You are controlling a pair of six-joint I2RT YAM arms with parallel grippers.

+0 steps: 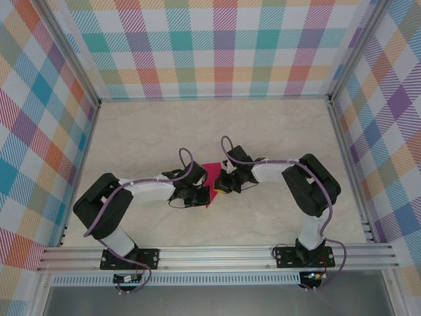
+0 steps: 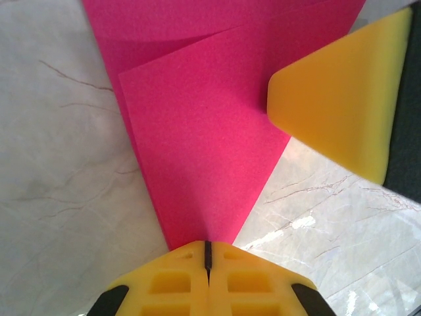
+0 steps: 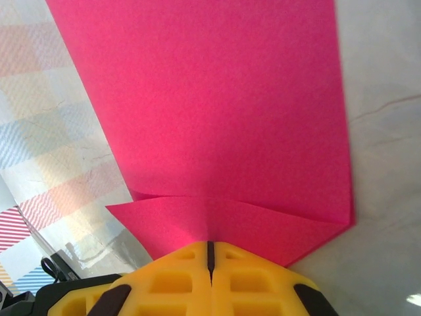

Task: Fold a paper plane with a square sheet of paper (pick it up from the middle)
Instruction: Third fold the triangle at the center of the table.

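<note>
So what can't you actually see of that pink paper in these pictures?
- Top view: the left gripper and right gripper cover most of the pink paper, so its outline is unclear.
- Left wrist view: its far end runs off the top edge; the left gripper hides the pinched tip.
- Right wrist view: far edge cut off too; the right gripper hides the pinched edge.
</note>
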